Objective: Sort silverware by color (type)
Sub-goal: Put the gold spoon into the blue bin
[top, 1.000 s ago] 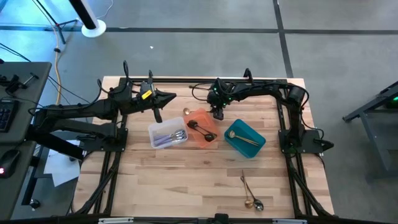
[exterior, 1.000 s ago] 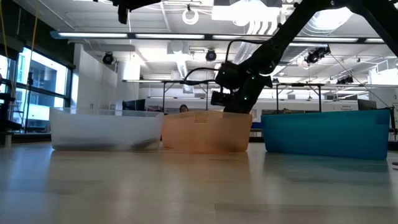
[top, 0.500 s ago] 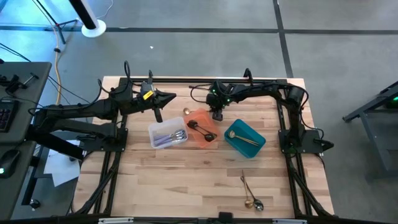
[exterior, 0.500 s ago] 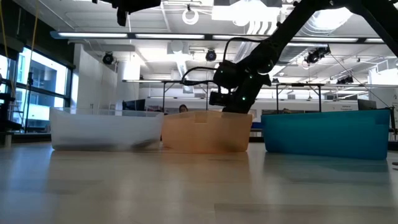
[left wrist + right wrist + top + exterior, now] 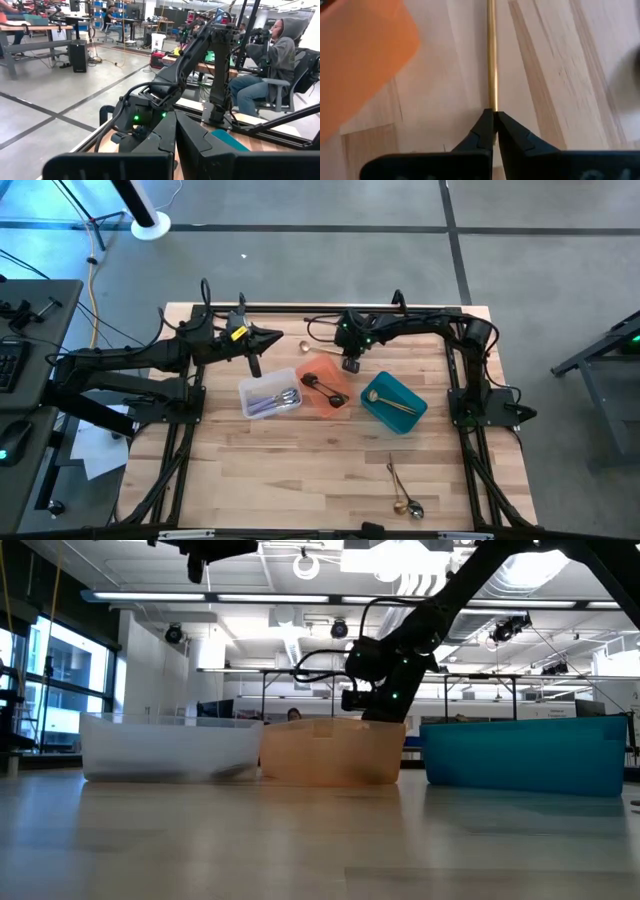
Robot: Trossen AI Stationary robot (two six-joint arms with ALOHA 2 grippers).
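Wooden tabletop (image 5: 300, 470) carried three bins mid-table, with open lab space beyond. At the far side, just behind the orange bin (image 5: 325, 385), the right gripper (image 5: 493, 120) had pinched shut on the handle end of a gold spoon (image 5: 491, 55), whose long axis ran left from the fingers. The left gripper (image 5: 275, 334), closed and empty, waited farther left. No writing was legible.

Glossy gold metal spoon handle (image 5: 492, 60) over a pale, smooth-grained wood bench (image 5: 560, 75); translucent orange plastic bin (image 5: 360, 60) alongside.
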